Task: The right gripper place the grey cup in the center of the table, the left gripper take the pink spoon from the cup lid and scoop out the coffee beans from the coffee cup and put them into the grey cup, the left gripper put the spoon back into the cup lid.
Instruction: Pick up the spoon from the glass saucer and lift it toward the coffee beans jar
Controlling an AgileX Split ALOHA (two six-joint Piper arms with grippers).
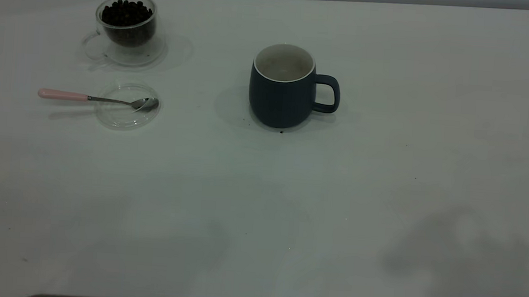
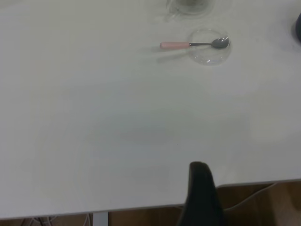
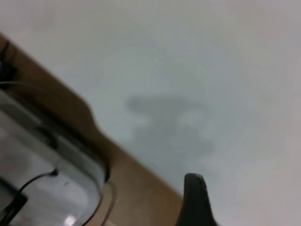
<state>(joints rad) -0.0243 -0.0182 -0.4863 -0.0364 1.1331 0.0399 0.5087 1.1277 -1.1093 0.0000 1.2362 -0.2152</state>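
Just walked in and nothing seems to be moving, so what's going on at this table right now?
Nothing is being handled at the moment. The grey cup stands upright near the middle of the table, apparently empty. The pink spoon lies with its bowl on the cup lid, handle sticking out past the rim. Behind the lid, the coffee cup is full of coffee beans. The left gripper sits back at the table's near edge, well short of the spoon, and the right gripper is also near the table's edge.
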